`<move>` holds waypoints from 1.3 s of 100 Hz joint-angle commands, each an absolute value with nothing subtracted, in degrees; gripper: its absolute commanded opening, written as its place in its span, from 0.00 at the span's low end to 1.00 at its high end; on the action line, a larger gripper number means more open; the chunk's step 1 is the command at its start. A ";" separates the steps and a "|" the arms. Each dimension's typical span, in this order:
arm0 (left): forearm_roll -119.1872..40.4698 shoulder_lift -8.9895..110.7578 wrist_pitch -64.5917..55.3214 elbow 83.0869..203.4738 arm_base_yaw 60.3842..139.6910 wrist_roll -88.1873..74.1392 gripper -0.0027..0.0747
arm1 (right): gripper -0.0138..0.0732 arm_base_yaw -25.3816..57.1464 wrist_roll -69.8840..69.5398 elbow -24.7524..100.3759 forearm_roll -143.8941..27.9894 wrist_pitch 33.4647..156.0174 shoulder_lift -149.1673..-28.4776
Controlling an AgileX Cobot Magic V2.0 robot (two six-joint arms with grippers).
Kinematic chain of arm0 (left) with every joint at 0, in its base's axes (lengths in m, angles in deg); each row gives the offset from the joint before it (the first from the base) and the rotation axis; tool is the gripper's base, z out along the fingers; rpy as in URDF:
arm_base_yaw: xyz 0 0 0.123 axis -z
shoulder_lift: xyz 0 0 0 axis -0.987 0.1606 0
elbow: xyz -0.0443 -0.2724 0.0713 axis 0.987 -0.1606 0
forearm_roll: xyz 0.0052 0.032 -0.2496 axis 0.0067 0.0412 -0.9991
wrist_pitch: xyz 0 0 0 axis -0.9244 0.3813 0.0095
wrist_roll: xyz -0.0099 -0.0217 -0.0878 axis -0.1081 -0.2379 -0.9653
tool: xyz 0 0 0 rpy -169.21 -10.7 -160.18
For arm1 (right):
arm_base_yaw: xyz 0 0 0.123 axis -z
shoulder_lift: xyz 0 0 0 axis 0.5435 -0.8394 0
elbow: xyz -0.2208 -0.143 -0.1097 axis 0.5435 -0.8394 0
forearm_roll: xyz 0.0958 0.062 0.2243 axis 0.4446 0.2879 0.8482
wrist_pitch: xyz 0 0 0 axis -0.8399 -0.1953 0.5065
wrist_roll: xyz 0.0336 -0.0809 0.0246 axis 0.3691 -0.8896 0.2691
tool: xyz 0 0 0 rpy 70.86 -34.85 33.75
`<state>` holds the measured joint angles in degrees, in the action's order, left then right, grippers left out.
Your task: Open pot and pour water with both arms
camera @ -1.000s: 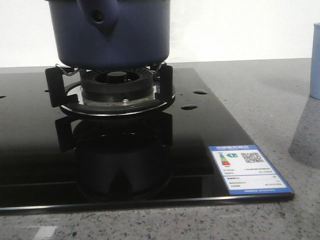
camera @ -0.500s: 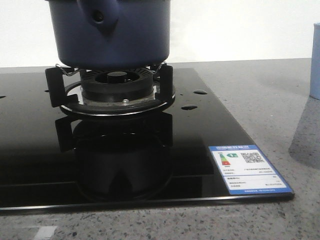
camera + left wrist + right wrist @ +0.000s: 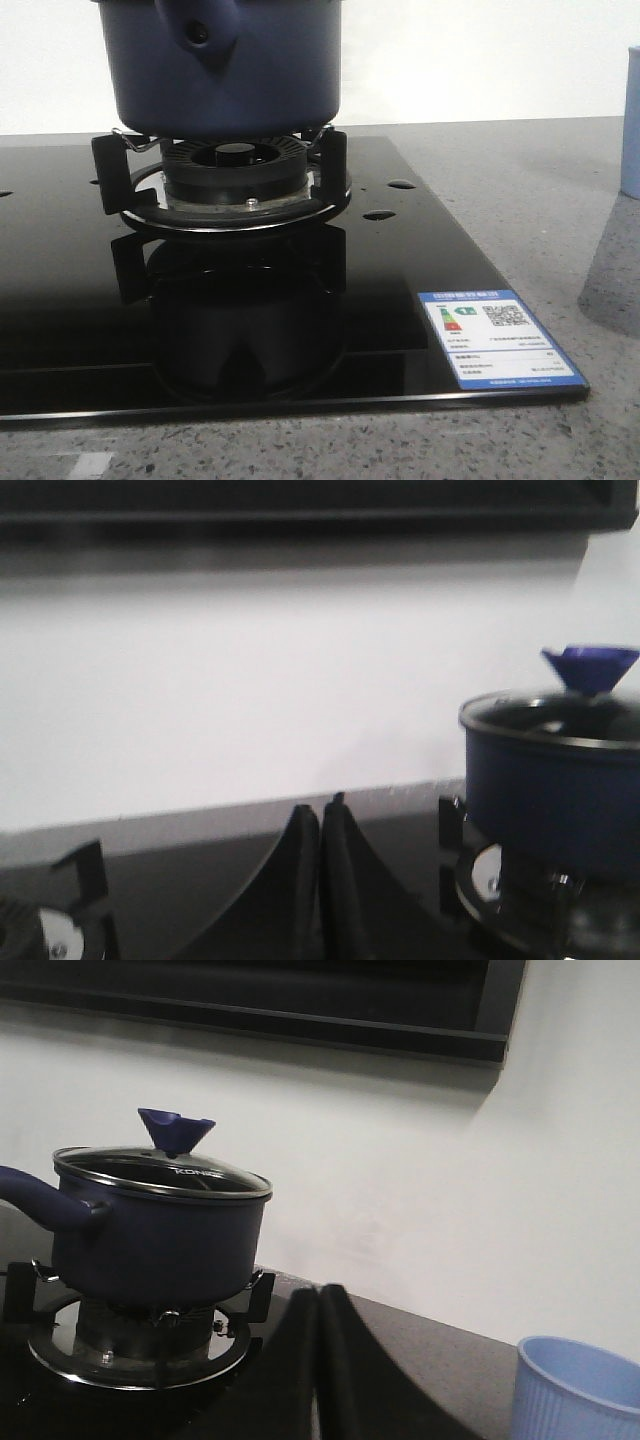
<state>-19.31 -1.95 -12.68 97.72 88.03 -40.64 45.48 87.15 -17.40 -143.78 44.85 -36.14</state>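
The pot (image 3: 160, 1235) is seen seated on the burner stand (image 3: 140, 1335), glass lid (image 3: 165, 1172) in place, blue knob (image 3: 176, 1130) on top. Its handle (image 3: 45, 1200) is directed away from the pale blue cup (image 3: 575, 1390). The right gripper (image 3: 318, 1360) is seen with fingers pressed together, nothing held.

1. "KONKA", white letters on the glass lid (image 3: 165, 1172) of the pot (image 3: 150, 1240), seen from the right wrist.
2. Blue-bordered energy label (image 3: 500, 338) on the cooktop's (image 3: 420, 250) front right corner: coloured rating arrows, QR code, rows of small print too fine to read.
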 commanded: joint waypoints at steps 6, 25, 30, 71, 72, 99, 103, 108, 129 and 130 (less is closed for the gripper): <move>-15.55 -3.95 -14.24 93.77 84.93 -46.31 0.01 | 0.09 45.22 86.61 -16.06 -141.54 43.75 -36.70; -14.81 -8.51 -15.95 85.97 83.05 -46.82 0.01 | 0.09 45.22 86.61 -16.06 -141.54 43.75 -36.70; -14.81 -8.65 -16.25 85.16 83.05 -46.82 0.01 | 0.09 45.22 86.61 -16.06 -141.54 43.75 -36.70; -15.97 -8.55 -13.94 85.37 83.05 -46.82 0.01 | 0.09 45.22 86.61 -16.06 -141.54 43.73 -36.70; -15.97 -8.55 -13.94 85.37 83.05 -46.82 0.01 | 0.09 45.22 86.61 -16.06 -141.54 43.73 -36.70; -15.97 -8.55 -13.94 85.37 83.05 -46.82 0.01 | 0.09 45.22 86.61 -16.06 -141.54 43.73 -36.70; -15.97 -8.55 -13.94 85.37 83.05 -46.82 0.01 | 0.09 45.22 86.61 -16.06 -141.54 43.73 -36.70; -15.97 -8.55 -13.94 85.37 83.05 -46.82 0.01 | 0.09 45.22 86.61 -16.06 -141.54 43.73 -36.70; -15.97 -8.55 -13.94 85.37 83.05 -46.82 0.01 | 0.09 45.22 86.61 -16.06 -141.54 44.34 -36.70; -15.97 -8.55 -13.94 85.37 83.05 -46.82 0.01 | 0.09 45.22 86.61 -16.06 -141.54 44.42 -36.70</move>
